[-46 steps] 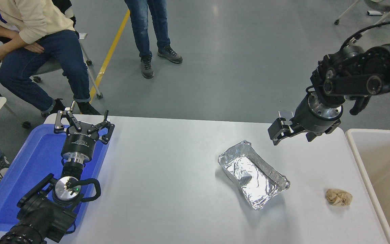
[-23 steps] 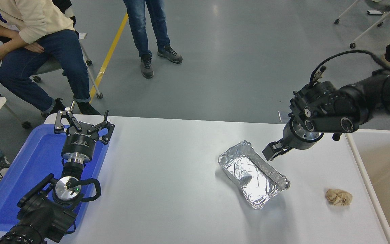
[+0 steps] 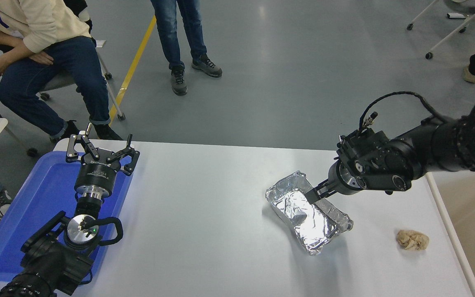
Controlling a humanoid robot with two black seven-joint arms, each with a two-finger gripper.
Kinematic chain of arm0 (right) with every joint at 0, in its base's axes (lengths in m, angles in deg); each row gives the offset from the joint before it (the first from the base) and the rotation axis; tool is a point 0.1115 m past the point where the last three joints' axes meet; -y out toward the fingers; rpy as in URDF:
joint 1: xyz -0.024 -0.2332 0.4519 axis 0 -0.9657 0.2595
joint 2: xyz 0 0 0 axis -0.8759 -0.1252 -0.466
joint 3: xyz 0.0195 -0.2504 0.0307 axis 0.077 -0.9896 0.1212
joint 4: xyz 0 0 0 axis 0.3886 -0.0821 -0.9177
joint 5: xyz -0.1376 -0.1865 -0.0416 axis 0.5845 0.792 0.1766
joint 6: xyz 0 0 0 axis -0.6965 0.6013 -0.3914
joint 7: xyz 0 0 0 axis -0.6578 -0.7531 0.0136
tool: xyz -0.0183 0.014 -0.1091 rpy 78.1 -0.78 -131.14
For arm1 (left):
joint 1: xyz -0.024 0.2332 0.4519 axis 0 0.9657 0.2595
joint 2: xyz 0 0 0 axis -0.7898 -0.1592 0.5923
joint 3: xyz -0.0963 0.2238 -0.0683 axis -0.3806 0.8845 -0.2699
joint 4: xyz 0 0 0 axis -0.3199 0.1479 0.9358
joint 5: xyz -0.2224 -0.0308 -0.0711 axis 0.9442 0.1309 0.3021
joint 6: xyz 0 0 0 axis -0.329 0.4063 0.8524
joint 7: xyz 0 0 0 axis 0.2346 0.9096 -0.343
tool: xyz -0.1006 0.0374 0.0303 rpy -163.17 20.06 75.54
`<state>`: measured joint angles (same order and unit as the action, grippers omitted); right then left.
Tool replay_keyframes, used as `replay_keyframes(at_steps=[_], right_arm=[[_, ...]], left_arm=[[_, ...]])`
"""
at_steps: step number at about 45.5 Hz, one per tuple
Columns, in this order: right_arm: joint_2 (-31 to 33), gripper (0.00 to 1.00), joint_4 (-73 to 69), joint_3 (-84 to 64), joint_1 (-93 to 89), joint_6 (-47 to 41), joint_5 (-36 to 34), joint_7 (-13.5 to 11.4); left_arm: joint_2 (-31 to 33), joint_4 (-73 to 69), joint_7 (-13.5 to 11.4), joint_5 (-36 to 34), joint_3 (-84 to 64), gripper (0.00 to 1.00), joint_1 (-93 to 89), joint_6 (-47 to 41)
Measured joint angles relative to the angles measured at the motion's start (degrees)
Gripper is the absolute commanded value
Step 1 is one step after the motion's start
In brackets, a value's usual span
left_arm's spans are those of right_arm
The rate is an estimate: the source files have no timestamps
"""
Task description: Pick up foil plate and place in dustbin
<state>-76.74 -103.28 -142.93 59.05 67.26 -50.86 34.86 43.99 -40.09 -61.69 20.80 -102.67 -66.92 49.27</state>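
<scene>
The foil plate point(image 3: 309, 220), a crinkled silver tray, lies at an angle on the white table point(image 3: 204, 214), right of centre. My right gripper point(image 3: 315, 194) comes in low from the right and its tip is above the plate's far right rim, not yet inside it. The gripper stands open. The dustbin point(image 3: 454, 239) shows as a cream rim with a beige inside along the right edge, beside the table. My left gripper point(image 3: 101, 145) is parked open over the blue tray at the left.
A crumpled tan paper ball point(image 3: 412, 240) lies between the foil plate and the dustbin. A flat blue tray point(image 3: 43, 194) covers the table's left end. One person sits at the far left point(image 3: 39, 45), another stands beyond the table point(image 3: 179, 37).
My right arm has come down and leftward from above the table's far right corner until its tip is above the foil plate's far rim. The plate and the left arm have not moved.
</scene>
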Motion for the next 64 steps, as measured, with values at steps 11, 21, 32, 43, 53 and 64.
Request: replay_keyframes(at_steps=[11,21,32,43,53,64], right_arm=[[-1.2,0.99,4.4,0.2,-4.2,0.9,0.1,0.0],[-1.6,0.99,8.9,0.0,-8.1,1.2,0.2,0.0],[-1.8,0.98,13.1,-0.1,-12.4,1.4,0.3,0.0],[-1.8,0.97,15.4,0.0,-15.6,3.2,0.3,-0.1],[-1.9,0.88,16.1,0.0,-17.2,5.3,0.2,-0.1],[-1.9,0.58,16.8,0.2,-18.6,6.0,0.1,-0.1]], left_arm=[[0.0,0.0,0.0,0.0,0.0,1.0,0.0,0.0],[0.0,0.0,0.0,0.0,0.0,1.0,0.0,0.0],[0.0,0.0,0.0,0.0,0.0,1.0,0.0,-0.1],[0.0,0.0,0.0,0.0,0.0,1.0,0.0,-0.1],[0.0,0.0,0.0,0.0,0.0,1.0,0.0,-0.1],[0.0,0.0,0.0,0.0,0.0,1.0,0.0,-0.1]])
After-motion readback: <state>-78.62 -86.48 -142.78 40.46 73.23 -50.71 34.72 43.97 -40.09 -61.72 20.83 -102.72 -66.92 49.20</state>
